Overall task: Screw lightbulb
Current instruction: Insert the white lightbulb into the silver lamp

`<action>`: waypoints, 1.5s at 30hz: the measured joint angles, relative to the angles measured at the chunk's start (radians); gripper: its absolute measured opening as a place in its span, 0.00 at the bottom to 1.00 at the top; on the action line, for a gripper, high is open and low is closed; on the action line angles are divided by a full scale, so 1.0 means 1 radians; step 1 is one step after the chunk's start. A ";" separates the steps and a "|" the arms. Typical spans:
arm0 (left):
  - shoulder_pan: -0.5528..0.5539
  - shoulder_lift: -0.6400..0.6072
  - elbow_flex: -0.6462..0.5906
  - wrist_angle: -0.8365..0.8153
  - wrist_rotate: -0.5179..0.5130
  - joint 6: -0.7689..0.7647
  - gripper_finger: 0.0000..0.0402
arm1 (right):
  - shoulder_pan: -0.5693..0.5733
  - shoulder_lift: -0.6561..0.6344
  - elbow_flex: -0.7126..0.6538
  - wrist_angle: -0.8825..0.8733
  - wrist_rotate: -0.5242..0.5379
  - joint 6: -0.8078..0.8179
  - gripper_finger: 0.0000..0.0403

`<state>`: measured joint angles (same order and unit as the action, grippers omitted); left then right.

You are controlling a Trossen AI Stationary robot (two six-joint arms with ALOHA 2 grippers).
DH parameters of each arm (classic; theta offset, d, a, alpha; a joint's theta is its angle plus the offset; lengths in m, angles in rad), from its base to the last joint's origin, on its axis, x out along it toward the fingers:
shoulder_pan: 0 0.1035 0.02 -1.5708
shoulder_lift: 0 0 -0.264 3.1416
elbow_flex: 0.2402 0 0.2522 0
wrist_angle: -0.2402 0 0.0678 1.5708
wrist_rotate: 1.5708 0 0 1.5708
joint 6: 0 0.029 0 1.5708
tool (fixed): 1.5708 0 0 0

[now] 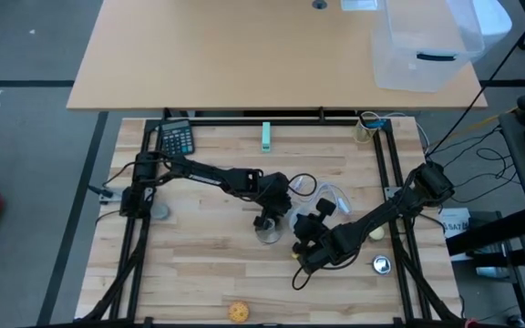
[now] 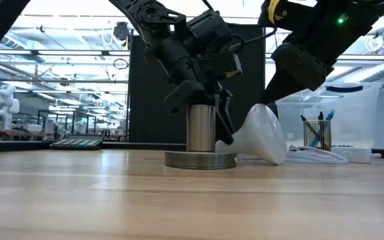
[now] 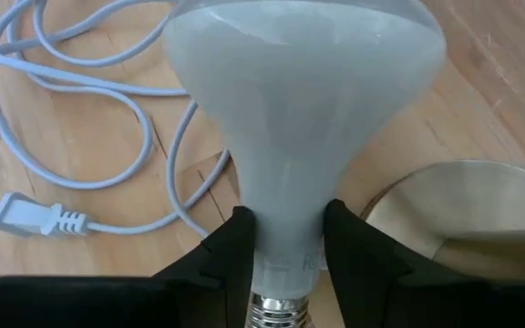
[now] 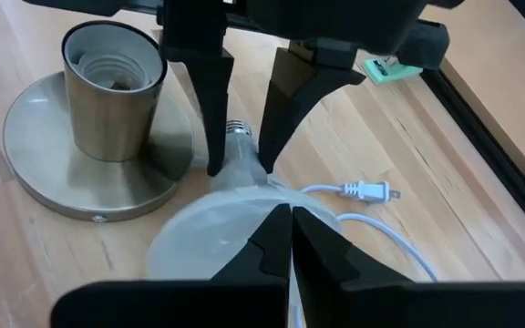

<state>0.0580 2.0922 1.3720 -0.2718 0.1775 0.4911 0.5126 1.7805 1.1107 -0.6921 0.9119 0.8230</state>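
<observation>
The white lightbulb (image 2: 262, 133) lies on its side on the table, globe toward the right and narrow neck toward the metal lamp socket (image 2: 201, 130), which stands upright on its round base (image 2: 200, 160). My left gripper (image 3: 285, 246) reaches down beside the socket and is part open around the bulb's neck. My right gripper (image 4: 290, 219) is shut, with its fingertips right at the bulb's globe (image 4: 217, 228). In the high view both grippers meet near the table's middle, left (image 1: 270, 211) and right (image 1: 306, 232). My left gripper has the bulb's narrow neck (image 3: 285, 228) between its two fingers (image 3: 235, 251), just above the screw base (image 3: 276, 314). The fingers come from above and lie across the bulb. The bulb stays on its side, its globe (image 2: 275, 157) on the table. My right gripper's shut fingertips stand at the globe's rounded end; I cannot tell whether they touch it.
A white cord with a plug (image 3: 25, 217) lies loose on the table beside the bulb. A calculator (image 1: 176, 138) and a green piece (image 1: 266, 135) lie at the far edge. A grey disc (image 1: 159, 211) lies at the left and a yellowish ball (image 1: 238, 312) at the near edge.
</observation>
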 joint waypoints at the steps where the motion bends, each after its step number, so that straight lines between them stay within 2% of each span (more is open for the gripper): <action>1: 0.000 0.000 0.000 0.000 -0.002 -0.004 0.32 | 0.003 0.000 0.000 -0.002 0.000 0.000 0.00; 8: -0.011 -0.037 -0.001 -0.003 -0.053 -0.083 0.37 | 0.026 0.000 0.001 -0.008 -0.010 0.018 0.00; 11: -0.012 -0.048 -0.002 -0.009 -0.055 -0.142 0.43 | 0.033 0.000 0.001 -0.022 -0.006 0.034 0.00; 18: -0.032 -0.048 -0.002 -0.079 0.015 -0.238 0.61 | 0.033 0.000 0.001 -0.043 -0.004 0.052 0.00; 23: -0.075 -0.048 -0.003 -0.074 0.009 -0.281 0.67 | 0.033 0.000 0.001 -0.044 -0.003 0.050 0.00; 28: -0.112 -0.052 -0.001 -0.069 -0.100 -0.286 0.67 | 0.033 0.000 0.001 -0.044 -0.002 0.049 0.00; 38: -0.110 -0.052 -0.006 -0.082 -0.118 -0.330 0.67 | 0.039 0.000 0.001 -0.043 0.002 0.048 0.00; 45: -0.104 -0.019 -0.006 -0.078 -0.112 -0.328 0.52 | 0.039 0.000 0.001 -0.036 0.002 0.048 0.00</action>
<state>-0.0463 2.0732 1.3656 -0.3493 0.0655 0.1631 0.5518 1.7805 1.1114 -0.7280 0.9142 0.8711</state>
